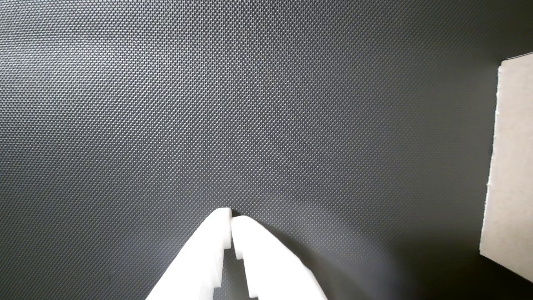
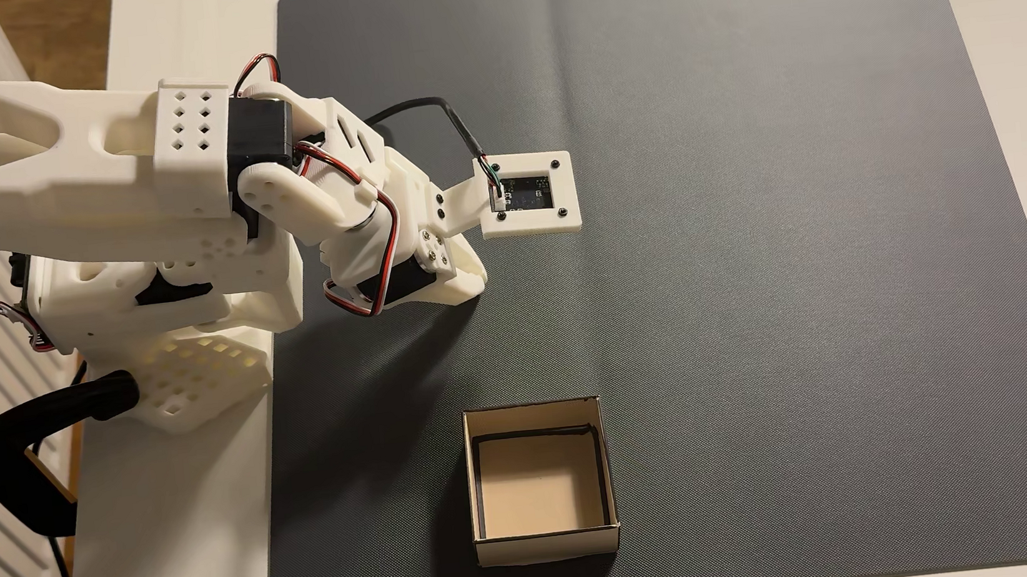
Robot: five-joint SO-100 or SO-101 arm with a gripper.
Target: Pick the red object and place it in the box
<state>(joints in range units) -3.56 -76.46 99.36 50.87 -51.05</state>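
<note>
Red object: nowhere on the dark mat (image 2: 755, 252), nor on the bare floor of the box (image 2: 606, 468); place cannot be told. Box at six o'clock on the mat in the fixed view, open side up; one cardboard wall at three o'clock in the wrist view. Gripper (image 1: 231, 218) low over the mat, white fingertips pressed together, pinching nothing. Risk, as a judgement: no target to reach for, so an empty grasp or a sweep into the box wall.

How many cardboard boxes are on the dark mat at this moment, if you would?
1. The box sits open and empty at the mat's near edge in the fixed view; the wrist view catches its wall at right.
</note>
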